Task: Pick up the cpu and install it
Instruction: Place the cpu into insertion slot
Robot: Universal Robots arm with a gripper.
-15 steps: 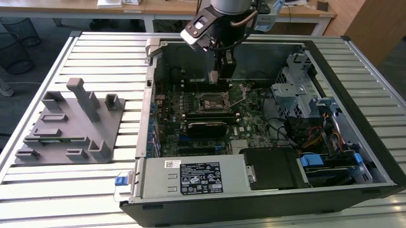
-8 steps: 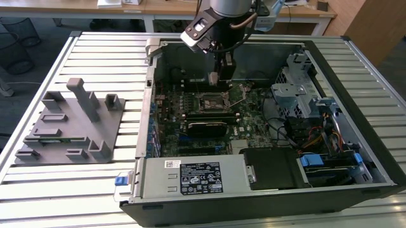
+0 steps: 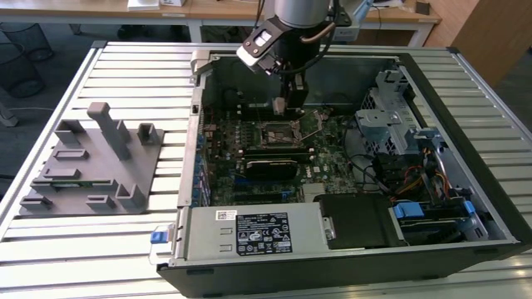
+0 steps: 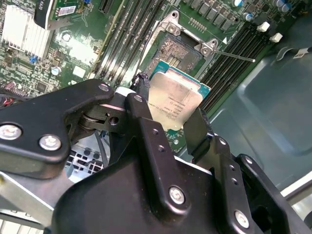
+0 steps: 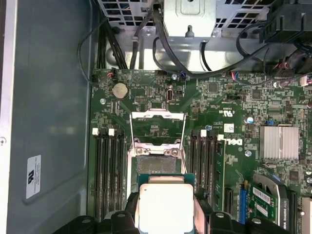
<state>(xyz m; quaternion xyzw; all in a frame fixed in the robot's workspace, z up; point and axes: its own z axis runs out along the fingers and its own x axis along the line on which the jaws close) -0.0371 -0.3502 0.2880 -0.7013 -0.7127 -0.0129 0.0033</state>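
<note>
Gripping the cpu (image 4: 176, 100) firmly, your end effector (image 3: 283, 104) hangs close above the open socket (image 5: 157, 165) inside the computer case (image 3: 349, 277). Lower it tilted or off-centre and you may bend socket pins.

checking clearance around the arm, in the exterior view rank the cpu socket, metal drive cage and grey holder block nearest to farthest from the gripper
1. cpu socket: on the motherboard, right by the gripper that holds the cpu.
2. metal drive cage: inside the case, toward the exterior view's right.
3. grey holder block: outside the case, at the exterior view's left.
</note>
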